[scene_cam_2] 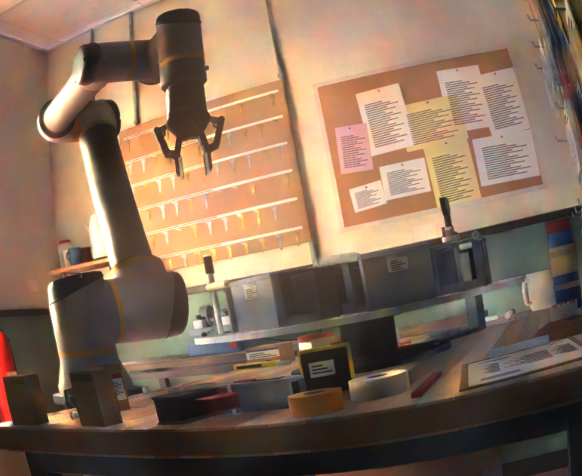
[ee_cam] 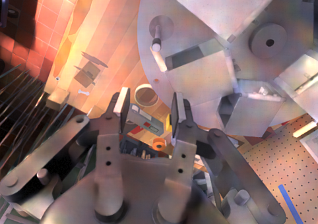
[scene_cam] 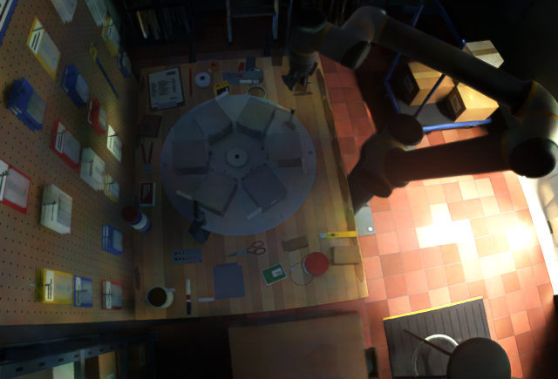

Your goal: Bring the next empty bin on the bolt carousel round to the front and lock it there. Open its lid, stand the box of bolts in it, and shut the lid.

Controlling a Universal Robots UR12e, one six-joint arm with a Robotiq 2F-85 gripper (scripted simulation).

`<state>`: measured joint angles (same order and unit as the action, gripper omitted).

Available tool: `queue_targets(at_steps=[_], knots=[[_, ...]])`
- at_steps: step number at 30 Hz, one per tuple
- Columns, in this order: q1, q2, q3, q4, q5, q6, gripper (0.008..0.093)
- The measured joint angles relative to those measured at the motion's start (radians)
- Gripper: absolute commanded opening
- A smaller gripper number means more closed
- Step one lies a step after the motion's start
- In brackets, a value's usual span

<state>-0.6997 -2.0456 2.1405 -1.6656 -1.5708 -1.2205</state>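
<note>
On the wooden workbench sits the round grey bolt carousel (scene_cam: 238, 163), a disc carrying several lidded grey bins around a central hub (ee_cam: 268, 41). An upright handle post (scene_cam: 291, 117) stands on its rim at the side nearest my arm. One bin (ee_cam: 245, 109) shows an open side with pale parts inside. My gripper (scene_cam_2: 191, 161) hangs high above the bench's far end, beyond the carousel's rim, open and holding nothing. Small brown boxes (scene_cam: 345, 254) (scene_cam: 295, 243) lie at the bench's other end; I cannot tell which is the box of bolts.
A pegboard wall (scene_cam: 54, 141) of hung packets runs along the bench's back edge. Tape rolls (scene_cam_2: 315, 401) (scene_cam_2: 379, 384), a clipboard (scene_cam: 166, 88), scissors (scene_cam: 250, 249), a mug (scene_cam: 158, 296) and a red round tin (scene_cam: 314, 263) lie around the carousel. Cardboard boxes (scene_cam: 468, 100) sit on a blue-framed trolley on the tiled floor.
</note>
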Motion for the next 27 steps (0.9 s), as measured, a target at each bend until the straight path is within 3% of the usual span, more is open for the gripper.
queue_targets(at_steps=[8,19,27], knots=[[0.000,0.003,0.024,-0.031,0.000,-0.001,0.0480],[0.000,0.058,0.199,-0.253,0.000,-0.002,0.0480],[0.000,0.065,0.207,-0.273,0.000,-0.003,0.0480]])
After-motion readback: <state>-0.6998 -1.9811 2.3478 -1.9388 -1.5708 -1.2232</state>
